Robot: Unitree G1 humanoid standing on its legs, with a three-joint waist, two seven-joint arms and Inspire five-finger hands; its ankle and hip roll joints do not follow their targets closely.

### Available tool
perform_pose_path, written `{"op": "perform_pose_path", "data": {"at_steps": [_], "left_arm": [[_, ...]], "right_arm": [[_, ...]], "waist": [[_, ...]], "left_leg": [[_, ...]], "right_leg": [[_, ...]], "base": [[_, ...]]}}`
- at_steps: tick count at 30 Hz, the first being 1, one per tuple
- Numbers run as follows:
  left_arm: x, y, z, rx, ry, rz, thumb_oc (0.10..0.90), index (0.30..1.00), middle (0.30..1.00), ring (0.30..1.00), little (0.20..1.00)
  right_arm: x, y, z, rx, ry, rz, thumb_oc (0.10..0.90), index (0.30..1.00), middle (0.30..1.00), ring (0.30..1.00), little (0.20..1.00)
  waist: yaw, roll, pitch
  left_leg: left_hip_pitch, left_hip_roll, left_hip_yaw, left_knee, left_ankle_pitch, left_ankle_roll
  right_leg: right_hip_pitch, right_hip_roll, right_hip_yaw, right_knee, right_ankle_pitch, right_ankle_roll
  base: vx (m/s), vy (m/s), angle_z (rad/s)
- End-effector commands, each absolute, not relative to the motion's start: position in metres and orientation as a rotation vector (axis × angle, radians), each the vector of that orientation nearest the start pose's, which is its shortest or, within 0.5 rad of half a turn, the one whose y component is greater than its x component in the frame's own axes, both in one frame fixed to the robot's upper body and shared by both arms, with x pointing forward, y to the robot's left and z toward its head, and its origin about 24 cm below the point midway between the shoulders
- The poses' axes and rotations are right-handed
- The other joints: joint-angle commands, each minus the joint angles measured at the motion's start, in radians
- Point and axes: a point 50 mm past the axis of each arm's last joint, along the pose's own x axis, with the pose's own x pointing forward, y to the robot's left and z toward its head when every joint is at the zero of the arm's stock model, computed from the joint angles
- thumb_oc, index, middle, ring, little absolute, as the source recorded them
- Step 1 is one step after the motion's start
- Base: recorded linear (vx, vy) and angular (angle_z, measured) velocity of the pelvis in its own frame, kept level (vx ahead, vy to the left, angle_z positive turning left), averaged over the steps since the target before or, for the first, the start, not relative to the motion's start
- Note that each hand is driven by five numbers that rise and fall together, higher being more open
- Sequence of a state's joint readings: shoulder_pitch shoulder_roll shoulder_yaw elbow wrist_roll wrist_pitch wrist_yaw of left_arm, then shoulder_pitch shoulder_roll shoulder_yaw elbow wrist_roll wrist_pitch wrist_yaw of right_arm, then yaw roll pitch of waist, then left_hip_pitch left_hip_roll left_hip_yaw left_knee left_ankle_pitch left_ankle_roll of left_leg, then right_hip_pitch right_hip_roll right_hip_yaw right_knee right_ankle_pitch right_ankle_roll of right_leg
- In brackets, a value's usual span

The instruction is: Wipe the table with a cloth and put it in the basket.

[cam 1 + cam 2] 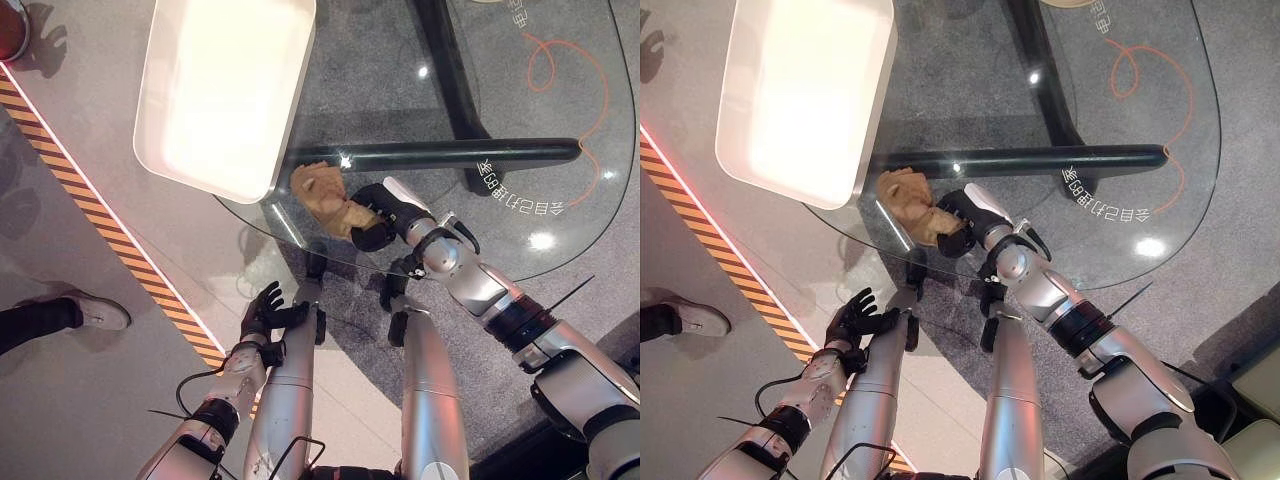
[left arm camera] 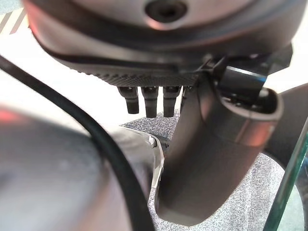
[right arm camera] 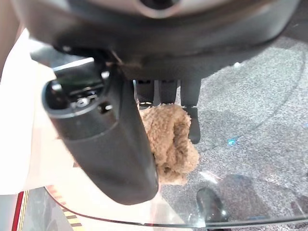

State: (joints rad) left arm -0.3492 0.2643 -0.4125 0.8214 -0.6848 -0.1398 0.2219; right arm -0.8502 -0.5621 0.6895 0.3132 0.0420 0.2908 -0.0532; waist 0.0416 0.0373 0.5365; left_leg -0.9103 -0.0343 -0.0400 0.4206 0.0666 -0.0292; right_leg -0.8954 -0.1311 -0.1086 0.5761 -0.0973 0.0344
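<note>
A tan fluffy cloth lies bunched on the round glass table, close to its near left edge. My right hand rests on the cloth's right end with fingers and thumb curled round it; in the right wrist view the cloth sits between the thumb and the fingers. The white basket stands just left of the cloth, overlapping the table's edge. My left hand hangs low below the table edge, its fingers relaxed and holding nothing.
The table's dark base bars show through the glass. An orange line printed on the glass curls at the far right. A striped floor line runs along the left, and a person's shoe stands beyond it.
</note>
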Motion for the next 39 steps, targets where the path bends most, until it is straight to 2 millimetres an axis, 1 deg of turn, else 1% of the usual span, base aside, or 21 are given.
{"op": "perform_pose_path", "data": {"at_steps": [1,6,8,11,15,17,18,20,22,25,26,27,29,30,32,35,36,39], "left_arm": [[0.234,0.171,-0.086,-0.116,0.605,0.133,0.8,0.9,0.9,0.9,0.9],[0.234,0.172,-0.087,-0.116,0.608,0.138,0.8,0.9,0.9,0.9,0.9],[0.233,0.172,-0.087,-0.118,0.607,0.14,0.8,0.9,0.9,0.9,0.9],[0.233,0.172,-0.087,-0.119,0.608,0.14,0.8,0.9,0.9,0.9,0.9],[0.232,0.172,-0.087,-0.125,0.608,0.143,0.8,0.9,0.9,0.9,0.9],[0.231,0.171,-0.088,-0.128,0.611,0.145,0.8,0.9,0.9,0.9,0.9],[0.231,0.171,-0.088,-0.128,0.611,0.146,0.8,0.9,0.9,0.9,0.9],[0.23,0.171,-0.089,-0.131,0.612,0.151,0.8,0.9,0.9,0.9,0.9],[0.229,0.172,-0.09,-0.134,0.612,0.162,0.8,0.9,0.9,0.9,0.9],[0.228,0.172,-0.09,-0.136,0.612,0.171,0.8,0.9,0.9,0.9,0.9],[0.227,0.175,-0.091,-0.137,0.612,0.177,0.8,0.9,0.9,0.9,0.9],[0.227,0.175,-0.091,-0.139,0.612,0.179,0.8,0.9,0.9,0.9,0.9],[0.227,0.176,-0.091,-0.14,0.611,0.18,0.8,0.9,0.9,0.9,0.9],[0.227,0.176,-0.09,-0.145,0.607,0.181,0.8,0.9,0.9,0.9,0.9],[0.228,0.177,-0.09,-0.152,0.603,0.184,0.8,0.9,0.9,0.9,0.9],[0.229,0.177,-0.089,-0.154,0.602,0.183,0.8,0.9,0.9,0.9,0.9],[0.228,0.178,-0.09,-0.155,0.604,0.187,0.8,0.9,0.9,0.9,0.9],[0.226,0.18,-0.091,-0.157,0.606,0.195,0.8,0.9,0.9,0.9,0.9]], "right_arm": [[0.345,-0.087,0.184,-0.808,-0.361,0.423,0.1,0.3,0.3,0.3,0.2],[0.345,-0.087,0.188,-0.813,-0.381,0.409,0.1,0.3,0.3,0.3,0.2],[0.346,-0.091,0.192,-0.797,-0.399,0.347,0.1,0.3,0.3,0.3,0.2],[0.348,-0.095,0.194,-0.789,-0.411,0.305,0.1,0.3,0.3,0.3,0.2],[0.352,-0.107,0.204,-0.777,-0.44,0.173,0.1,0.3,0.3,0.3,0.2],[0.357,-0.121,0.21,-0.757,-0.453,0.048,0.1,0.3,0.3,0.3,0.2],[0.357,-0.123,0.211,-0.752,-0.456,0.028,0.1,0.3,0.3,0.3,0.2],[0.36,-0.135,0.216,-0.738,-0.464,-0.068,0.1,0.3,0.3,0.3,0.2],[0.363,-0.156,0.225,-0.713,-0.469,-0.217,0.1,0.3,0.3,0.3,0.2],[0.363,-0.173,0.231,-0.691,-0.468,-0.328,0.1,0.3,0.3,0.3,0.2],[0.363,-0.186,0.234,-0.672,-0.467,-0.4,0.1,0.3,0.3,0.3,0.2],[0.363,-0.192,0.235,-0.663,-0.463,-0.433,0.1,0.3,0.3,0.3,0.2],[0.363,-0.198,0.237,-0.652,-0.459,-0.471,0.1,0.3,0.3,0.3,0.2],[0.362,-0.208,0.237,-0.64,-0.455,-0.523,0.1,0.3,0.3,0.3,0.2],[0.36,-0.221,0.236,-0.633,-0.446,-0.586,0.1,0.3,0.3,0.3,0.2],[0.358,-0.234,0.235,-0.606,-0.433,-0.663,0.1,0.3,0.3,0.3,0.2],[0.357,-0.242,0.234,-0.587,-0.426,-0.702,0.1,0.3,0.3,0.3,0.2],[0.353,-0.256,0.233,-0.543,-0.415,-0.785,0.1,0.3,0.3,0.3,0.2]], "waist": [[0.01,0.012,-0.017],[0.009,0.014,-0.017],[0.008,0.015,-0.017],[0.007,0.015,-0.017],[0.005,0.016,-0.017],[0.004,0.015,-0.017],[0.004,0.015,-0.017],[0.002,0.015,-0.017],[-0.002,0.012,-0.017],[-0.004,0.009,-0.017],[-0.007,0.006,-0.017],[-0.007,0.005,-0.017],[-0.009,0.005,-0.017],[-0.012,0.004,-0.017],[-0.016,0.004,-0.017],[-0.019,0.003,-0.017],[-0.021,0.003,-0.017],[-0.025,0.002,-0.017]], "left_leg": [[0.01,-0.027,0.121,0.117,-0.161,0.073],[0.012,-0.025,0.125,0.118,-0.161,0.072],[0.014,-0.025,0.125,0.117,-0.162,0.073],[0.016,-0.024,0.125,0.117,-0.163,0.075],[0.016,-0.023,0.126,0.118,-0.165,0.077],[0.019,-0.022,0.125,0.121,-0.17,0.079],[0.02,-0.022,0.125,0.121,-0.171,0.079],[0.022,-0.021,0.125,0.123,-0.174,0.08],[0.026,-0.021,0.123,0.121,-0.177,0.083],[0.028,-0.02,0.121,0.121,-0.182,0.085],[0.028,-0.019,0.121,0.123,-0.185,0.086],[0.029,-0.019,0.12,0.123,-0.186,0.086],[0.03,-0.02,0.119,0.122,-0.187,0.086],[0.028,-0.021,0.12,0.122,-0.189,0.088],[0.024,-0.021,0.12,0.125,-0.192,0.09],[0.022,-0.021,0.121,0.125,-0.194,0.091],[0.024,-0.021,0.121,0.123,-0.195,0.092],[0.025,-0.022,0.122,0.121,-0.196,0.091]], "right_leg": [[-0.039,0.034,-0.033,-0.104,0.124,0.003],[-0.039,0.033,-0.032,-0.1,0.122,0.003],[-0.038,0.035,-0.03,-0.1,0.122,0.002],[-0.037,0.037,-0.029,-0.098,0.121,0.002],[-0.038,0.039,-0.026,-0.096,0.122,0.002],[-0.035,0.04,-0.024,-0.094,0.121,0.002],[-0.035,0.04,-0.024,-0.093,0.121,0.002],[-0.033,0.043,-0.021,-0.091,0.119,0.002],[-0.029,0.049,-0.017,-0.092,0.12,0.003],[-0.027,0.053,-0.015,-0.092,0.119,0.003],[-0.025,0.056,-0.013,-0.093,0.12,0.004],[-0.024,0.058,-0.012,-0.094,0.12,0.004],[-0.022,0.06,-0.01,-0.096,0.12,0.004],[-0.025,0.062,-0.009,-0.097,0.12,0.005],[-0.029,0.064,-0.006,-0.096,0.121,0.006],[-0.029,0.066,-0.003,-0.099,0.121,0.007],[-0.028,0.067,-0.002,-0.101,0.121,0.007],[-0.024,0.07,0.001,-0.108,0.121,0.007]], "base": [[0.0,0.0,0.0],[0.0,0.0,0.0],[0.0,0.0,0.0],[0.0,0.0,0.0],[0.0,0.0,0.0],[0.0,0.0,0.0],[0.0,0.0,0.0],[0.0,0.0,0.0],[0.0,0.0,0.0],[0.0,0.0,0.0],[0.0,0.0,0.0],[0.0,-0.008,-0.03],[0.0,0.002,-0.04],[0.0,0.014,-0.07],[0.0,0.019,-0.11],[0.0,0.012,-0.1],[0.0,0.0,0.0],[0.0,0.0,0.0]]}}
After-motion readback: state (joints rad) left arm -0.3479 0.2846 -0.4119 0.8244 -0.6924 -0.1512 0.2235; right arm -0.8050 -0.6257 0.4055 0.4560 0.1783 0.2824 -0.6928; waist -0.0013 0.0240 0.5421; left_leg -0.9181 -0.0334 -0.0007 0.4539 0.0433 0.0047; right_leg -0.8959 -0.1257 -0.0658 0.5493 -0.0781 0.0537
